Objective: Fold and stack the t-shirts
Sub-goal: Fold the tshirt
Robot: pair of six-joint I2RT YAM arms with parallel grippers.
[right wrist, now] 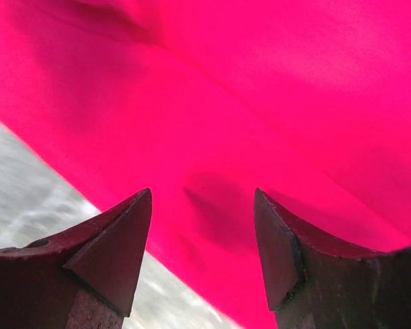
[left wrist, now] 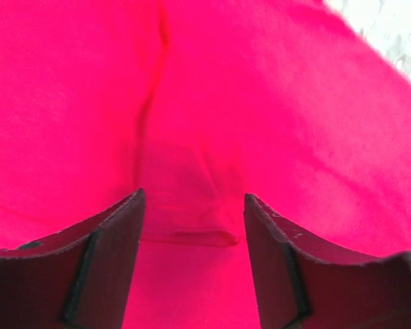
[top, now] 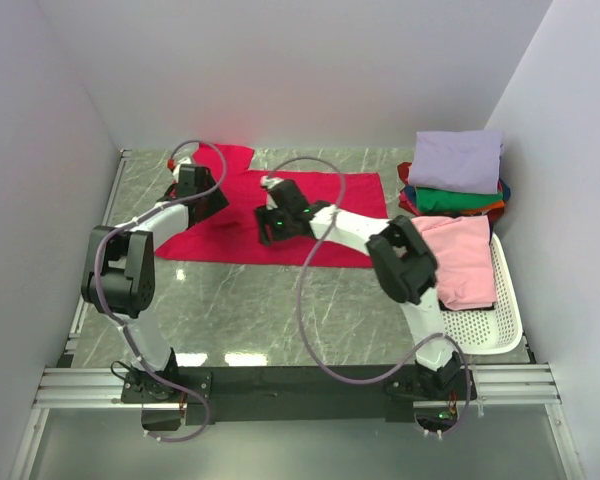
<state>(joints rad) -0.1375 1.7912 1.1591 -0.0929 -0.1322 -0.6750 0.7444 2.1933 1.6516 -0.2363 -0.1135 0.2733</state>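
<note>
A large crimson-red t-shirt (top: 335, 200) lies spread flat at the back middle of the table. My left gripper (top: 193, 197) hovers over its left part, open and empty; in the left wrist view (left wrist: 194, 199) the red cloth (left wrist: 260, 103) with a hem edge fills the frame. My right gripper (top: 271, 228) is over the shirt's middle near the front edge, open and empty; in the right wrist view (right wrist: 203, 195) the red cloth (right wrist: 274, 103) and its edge against the table show. A folded stack (top: 458, 180) stands at the back right, lavender (top: 458, 158) on top, then green (top: 455, 198).
A white perforated basket (top: 500, 315) stands at the right with a pink t-shirt (top: 460, 258) draped in it. Grey marbled tabletop (top: 280, 310) lies in front of the red shirt. White walls close in the left, back and right.
</note>
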